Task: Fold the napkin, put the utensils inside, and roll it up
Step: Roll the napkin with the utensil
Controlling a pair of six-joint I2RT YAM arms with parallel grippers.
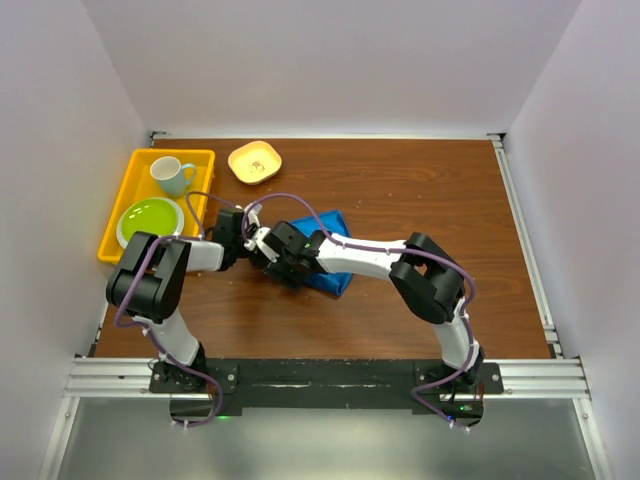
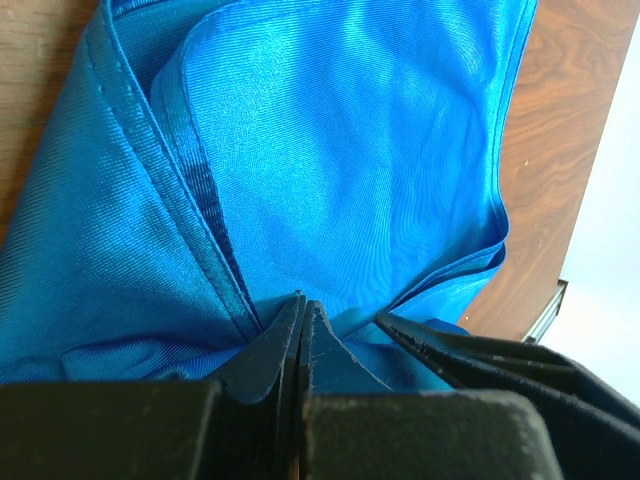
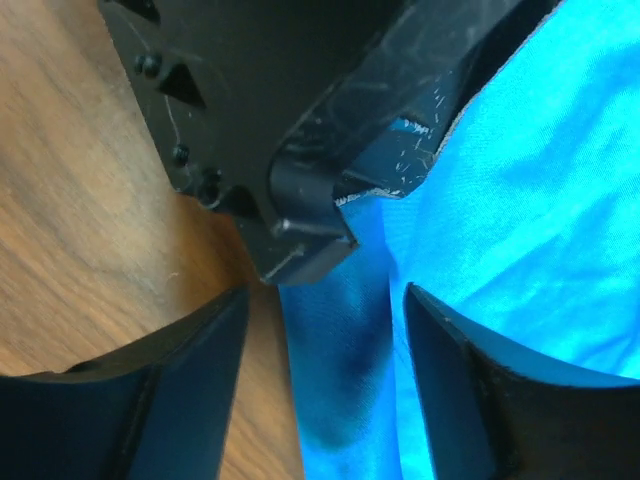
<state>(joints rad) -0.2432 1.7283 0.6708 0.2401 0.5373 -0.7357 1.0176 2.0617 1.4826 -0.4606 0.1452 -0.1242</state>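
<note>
Setting: a brown wood-grain desk (image 1: pixel 420 190) walled in pale panels on three sides, with two arms reaching in from the near edge and meeting just left of the desk's middle.
Napkin: the royal-blue napkin (image 1: pixel 336 280) lies at the middle of the desk as a folded, layered bundle. Its hemmed edges overlap in the left wrist view, and the right forearm crosses over it in the overhead view.
Left end effector: the left end effector (image 2: pixel 302 305) has its fingers pressed together on a gathered bit of the napkin's edge. The folds of cloth run into the closed tips.
Right end effector: the right end effector (image 3: pixel 322 300) is spread moderately wide, low over the napkin's left edge. Its two fingers stand either side of a shadowed strip of blue cloth and grip nothing.
Arms: the two end effectors are just beside each other. The black body of the left one fills the top of the right wrist view, at the line where cloth meets wood.
Tray: a yellow tray (image 1: pixel 135 180) sits at the desk's far left, well apart from the napkin.
On the tray: a pale blue-green mug (image 1: pixel 172 175) stands at the far end, with a green plate (image 1: pixel 150 220) in front of it.
Bowl: a small yellow-orange bowl (image 1: pixel 254 162) rests on the bare desk just right of the tray's far corner.
</note>
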